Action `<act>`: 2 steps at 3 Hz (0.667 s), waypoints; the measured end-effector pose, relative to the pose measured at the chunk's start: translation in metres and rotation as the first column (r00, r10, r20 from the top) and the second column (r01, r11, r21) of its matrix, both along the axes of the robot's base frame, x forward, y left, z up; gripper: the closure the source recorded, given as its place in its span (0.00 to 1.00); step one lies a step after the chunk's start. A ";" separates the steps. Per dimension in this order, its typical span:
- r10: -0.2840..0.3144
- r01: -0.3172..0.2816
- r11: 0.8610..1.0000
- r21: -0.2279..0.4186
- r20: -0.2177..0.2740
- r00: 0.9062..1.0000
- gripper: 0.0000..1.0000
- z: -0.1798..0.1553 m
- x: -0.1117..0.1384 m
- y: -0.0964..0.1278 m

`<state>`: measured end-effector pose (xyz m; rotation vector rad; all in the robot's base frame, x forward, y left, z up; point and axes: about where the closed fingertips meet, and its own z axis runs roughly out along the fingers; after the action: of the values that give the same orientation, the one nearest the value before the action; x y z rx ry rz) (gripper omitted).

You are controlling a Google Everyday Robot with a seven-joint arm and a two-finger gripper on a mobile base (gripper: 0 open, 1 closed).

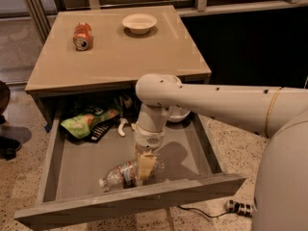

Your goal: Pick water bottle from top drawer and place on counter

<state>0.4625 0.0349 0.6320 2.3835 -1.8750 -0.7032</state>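
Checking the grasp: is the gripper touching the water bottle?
Cannot tell. Camera view: the gripper, down in the top drawer, overlaps the water bottle; neither contact nor gap shows.

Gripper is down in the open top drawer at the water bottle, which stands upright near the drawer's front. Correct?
Not quite: the water bottle lies on its side, cap pointing left, as the camera view shows. The rest holds: the gripper is down at it in the open top drawer, near the front.
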 end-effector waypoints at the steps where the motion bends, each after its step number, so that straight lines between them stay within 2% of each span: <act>1: -0.052 0.052 0.999 -0.016 0.044 0.998 1.00 0.026 0.007 -0.026; 2: -0.052 0.052 0.999 -0.016 0.044 0.998 1.00 0.026 0.007 -0.026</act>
<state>0.4691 0.0093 0.6576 2.3668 -1.9582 -0.6415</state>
